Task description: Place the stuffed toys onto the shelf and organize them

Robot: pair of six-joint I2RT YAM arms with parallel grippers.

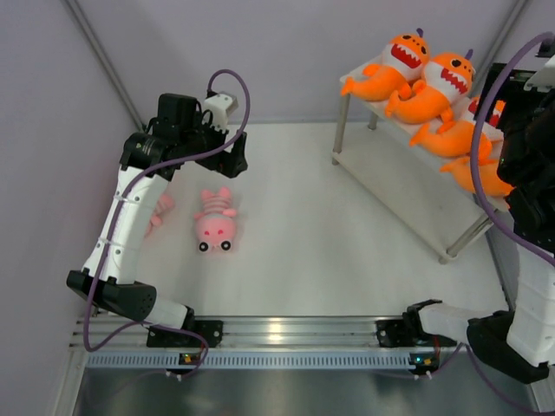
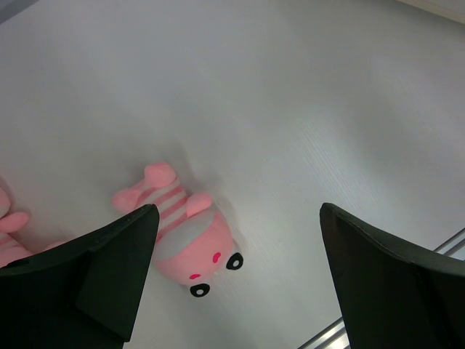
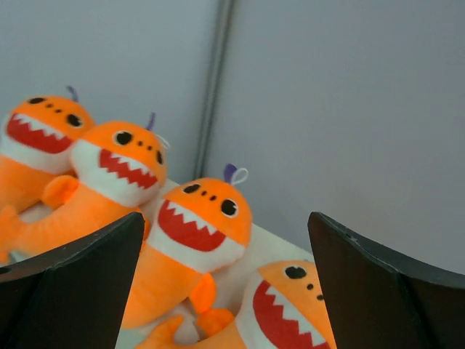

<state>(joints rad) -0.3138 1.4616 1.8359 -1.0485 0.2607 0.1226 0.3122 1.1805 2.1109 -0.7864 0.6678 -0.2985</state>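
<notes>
Plainly, the left gripper (image 2: 236, 218) hovers wide open over the pink striped plush (image 1: 215, 227), which lies on the table (image 1: 329, 243) just nearward of it, its long axis running near-to-far and its head nearest the bases. A second pink plush (image 1: 159, 211) lies beside that arm. The right gripper (image 3: 225, 225), also wide open, faces the orange sharks (image 1: 403, 65) on the shelf (image 1: 399, 178), well apart from the pink toys.
</notes>
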